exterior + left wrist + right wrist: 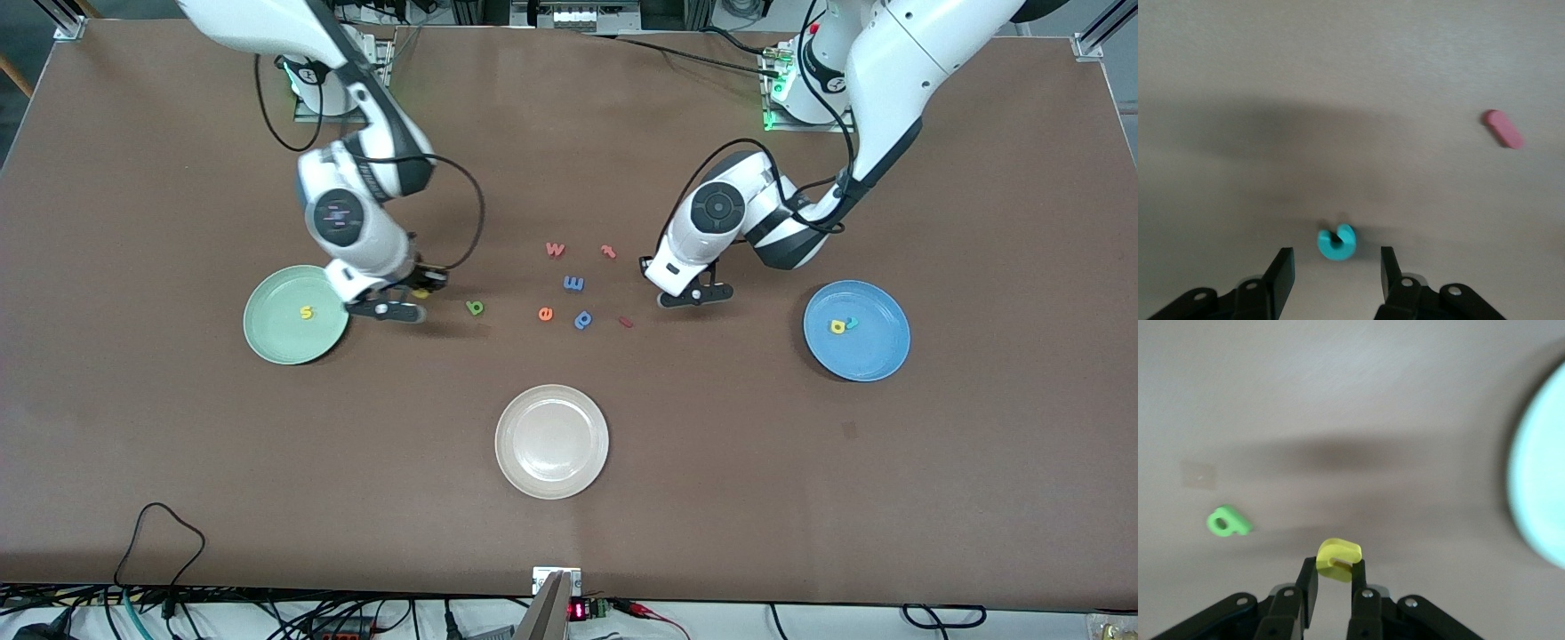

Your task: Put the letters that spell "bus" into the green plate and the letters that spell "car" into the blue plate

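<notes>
My right gripper (413, 299) (1333, 570) is shut on the yellow "u" (1338, 555) over the table, beside the green plate's (267, 348) (1545, 487) rim. A yellow "s" (307, 312) lies in that plate. The green "b" (475, 308) (1228, 522) lies on the table close by. My left gripper (696, 296) (1337, 260) stands open low over the table, with a teal "c"-shaped letter (1337, 242) just ahead of its fingertips and untouched. The front view hides that letter. The blue plate (880, 364) holds a yellow "a" (837, 327) and a teal letter (852, 323).
A cream-white plate (551, 442) sits nearer the front camera, mid-table. Between the grippers lie a pink letter (555, 249), pink "t" (608, 252), blue "m" (573, 284), orange "e" (545, 314), blue "p" (583, 319) and a red stick (626, 322) (1503, 129).
</notes>
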Motion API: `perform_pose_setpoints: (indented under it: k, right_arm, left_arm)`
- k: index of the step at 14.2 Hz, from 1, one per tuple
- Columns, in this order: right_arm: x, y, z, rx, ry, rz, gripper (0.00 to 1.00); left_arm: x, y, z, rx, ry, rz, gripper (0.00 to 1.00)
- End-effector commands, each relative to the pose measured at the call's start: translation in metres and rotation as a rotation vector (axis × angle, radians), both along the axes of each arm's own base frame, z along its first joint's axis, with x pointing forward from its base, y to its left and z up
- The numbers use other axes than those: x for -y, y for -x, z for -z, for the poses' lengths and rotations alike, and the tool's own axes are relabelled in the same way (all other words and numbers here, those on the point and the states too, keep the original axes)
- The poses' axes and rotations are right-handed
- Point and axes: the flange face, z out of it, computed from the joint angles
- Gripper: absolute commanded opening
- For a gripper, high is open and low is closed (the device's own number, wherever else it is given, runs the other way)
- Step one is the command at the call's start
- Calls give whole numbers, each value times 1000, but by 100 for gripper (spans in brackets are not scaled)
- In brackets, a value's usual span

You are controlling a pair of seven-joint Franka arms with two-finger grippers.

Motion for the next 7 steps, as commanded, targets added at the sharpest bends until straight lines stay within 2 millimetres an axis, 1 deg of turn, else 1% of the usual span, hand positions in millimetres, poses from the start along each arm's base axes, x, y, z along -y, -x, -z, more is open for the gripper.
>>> perform_pose_setpoints:
  k: [1, 2, 3, 4, 5, 6, 7]
  right_arm:
    - [60, -8, -14, -31, -4, -52, 11]
    - [86, -13, -13, -45, -10, -64, 11]
    - [117, -18, -10, -51, -18, -63, 11]
    - [142, -20, -4, -62, -26, -70, 11]
    - [156, -20, 5, -76, -32, -74, 11]
    - [169, -22, 14, -83, -34, -69, 11]
    - [176, -22, 21, -93, -35, -65, 11]
  left_arm:
    - [-6, 0, 8, 23, 0, 6, 61]
    - [-6, -1, 12, 28, 29, -5, 61]
    - [-3, 4, 15, 30, 44, -1, 61]
    - [-5, 4, 16, 31, 44, 0, 61]
    - [-6, 4, 17, 31, 40, 1, 59]
    - [-3, 6, 18, 32, 39, 11, 54]
    - [-4, 8, 22, 24, 37, 10, 51]
